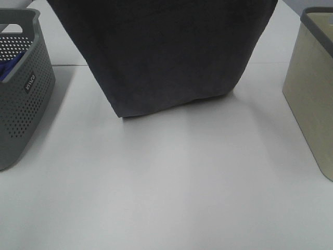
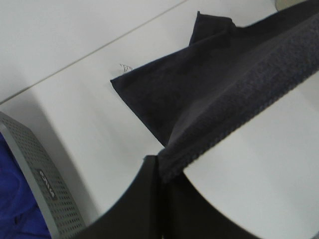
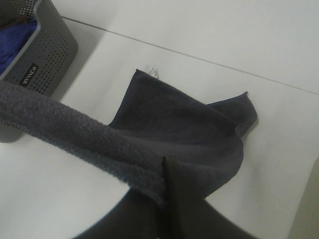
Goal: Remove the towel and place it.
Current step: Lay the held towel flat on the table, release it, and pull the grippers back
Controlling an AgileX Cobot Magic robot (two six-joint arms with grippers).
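Observation:
The dark charcoal towel point(image 1: 166, 52) hangs as a wide sheet in the exterior high view, its lower edge resting on the white table point(image 1: 166, 182). Both arms are above that view's top edge. In the left wrist view my left gripper point(image 2: 159, 167) is shut on the towel's upper hem point(image 2: 239, 124), which stretches taut away from it. My right gripper point(image 3: 164, 172) is likewise shut on the towel's hem point(image 3: 75, 134). Below each gripper the towel's lower part point(image 3: 174, 119) lies folded on the table, with a small white tag point(image 3: 153, 71) at one corner.
A grey perforated basket point(image 1: 23, 88) holding a blue cloth point(image 1: 8, 70) stands at the left. A beige basket point(image 1: 312, 83) stands at the right. A seam line crosses the table point(image 1: 67, 65) behind the towel.

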